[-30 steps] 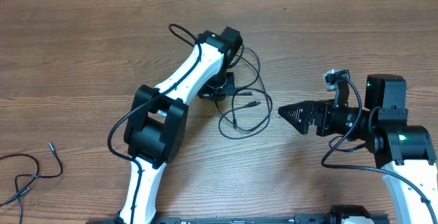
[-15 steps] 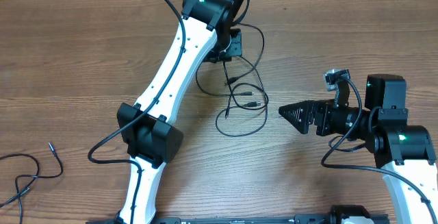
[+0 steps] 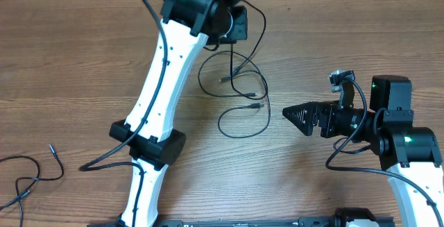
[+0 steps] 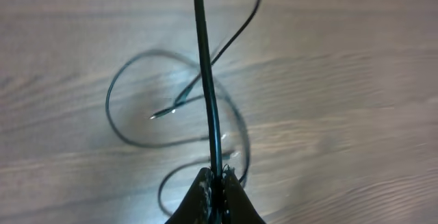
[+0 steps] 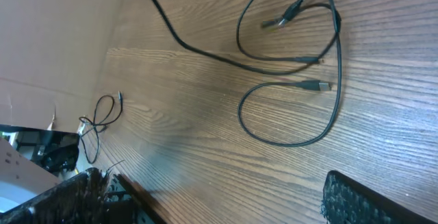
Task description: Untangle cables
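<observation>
Far-left cable: one loose cable point(image 3: 31, 166) is lying by itself near the left edge of the table point(image 3: 83, 60), well apart from the rest. It looks already separated.
Left gripper: the left gripper point(image 3: 232, 31) is reaching over the far side of the table. In its wrist view the fingertips are pinching tight on a thin held cable point(image 4: 203, 66), which is running straight away from them.
Middle cables: the cable loops point(image 3: 244, 94) are lying on the wood between the two arms. They are crossing one another, with small plugs showing inside the curves.
Right gripper: the right gripper point(image 3: 295, 116) is hovering just right of the loops, its fingers spread wide and holding nothing.
Progress: the job seems partly done. One cable is lying clear, while the middle ones are overlapping and need drawing apart.
Writing: no brand, label or lettering is showing anywhere readable.
</observation>
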You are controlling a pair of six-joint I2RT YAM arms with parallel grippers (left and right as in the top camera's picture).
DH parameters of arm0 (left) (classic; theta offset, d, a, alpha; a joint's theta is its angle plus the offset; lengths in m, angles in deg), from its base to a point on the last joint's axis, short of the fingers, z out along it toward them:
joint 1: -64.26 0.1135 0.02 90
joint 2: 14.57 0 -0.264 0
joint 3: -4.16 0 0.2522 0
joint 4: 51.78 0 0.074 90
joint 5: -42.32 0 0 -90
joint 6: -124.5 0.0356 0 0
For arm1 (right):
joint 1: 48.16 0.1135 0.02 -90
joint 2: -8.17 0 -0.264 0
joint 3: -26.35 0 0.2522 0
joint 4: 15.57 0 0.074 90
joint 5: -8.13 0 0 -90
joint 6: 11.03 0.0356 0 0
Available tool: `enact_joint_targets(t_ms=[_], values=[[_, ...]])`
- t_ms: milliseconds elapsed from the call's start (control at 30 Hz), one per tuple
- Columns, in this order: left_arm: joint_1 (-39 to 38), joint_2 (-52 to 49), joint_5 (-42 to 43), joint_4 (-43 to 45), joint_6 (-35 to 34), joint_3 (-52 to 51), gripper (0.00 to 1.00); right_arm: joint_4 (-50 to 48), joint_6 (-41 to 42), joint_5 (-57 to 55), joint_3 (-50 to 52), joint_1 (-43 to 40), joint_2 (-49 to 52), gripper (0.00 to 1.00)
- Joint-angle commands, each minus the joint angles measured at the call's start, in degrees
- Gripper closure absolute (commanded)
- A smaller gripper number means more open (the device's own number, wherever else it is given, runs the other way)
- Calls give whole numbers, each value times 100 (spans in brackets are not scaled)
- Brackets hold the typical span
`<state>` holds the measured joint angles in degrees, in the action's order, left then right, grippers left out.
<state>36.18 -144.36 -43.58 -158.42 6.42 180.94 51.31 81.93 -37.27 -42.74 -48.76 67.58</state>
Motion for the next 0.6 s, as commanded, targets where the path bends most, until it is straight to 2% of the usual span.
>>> enact_joint_targets(t_ms=[0,200,567], values=[[42,98,44,13,131,566,96,-26,-22,-4,-131,22,-15,0],[42,173,33,59,238,1705,96,15,-24,-28,-131,22,-15,0],[208,807,-22,656,260,1705,96,142,-26,-111,-131,22,-15,0]])
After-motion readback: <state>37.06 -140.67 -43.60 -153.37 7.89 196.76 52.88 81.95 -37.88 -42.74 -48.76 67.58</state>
